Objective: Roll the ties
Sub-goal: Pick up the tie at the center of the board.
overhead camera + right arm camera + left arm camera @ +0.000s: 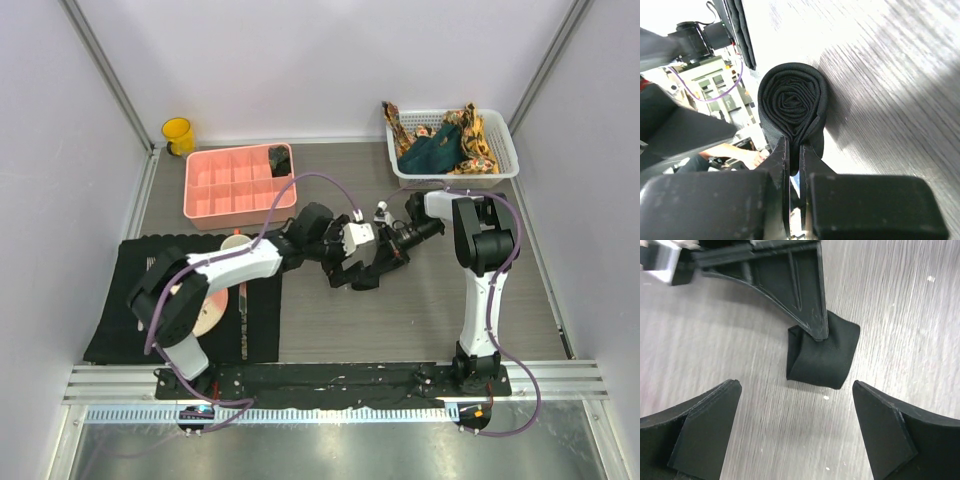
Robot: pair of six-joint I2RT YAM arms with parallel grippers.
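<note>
Black fabric wound into a tight spiral, the black tie (792, 102) lies as a finished roll on the brushed grey surface (715, 340), straight ahead of the right jaws. Those right jaws are pressed together on the roll's loose outer flap, pinching it just below the spiral. The coil itself sits past their tips, apparently resting on the surface. The left jaws stand spread wide, one on each side of the roll and apart from it, touching nothing.

Rolling of this tie looks done, so the step in hand is, I judge, securing the roll and carrying it off. The pink tray (215, 190) sits well beyond the left jaws, with a dark bundle (280, 158) already in one corner compartment, so it is the likely destination. The next move calls for a lift that keeps the flap taut so the coil does not unwind. The left jaws should either be held clear or close round the coil to steady it. Remaining ties (445, 148) wait in the white basket (470, 176), well beyond the right jaws.
</note>
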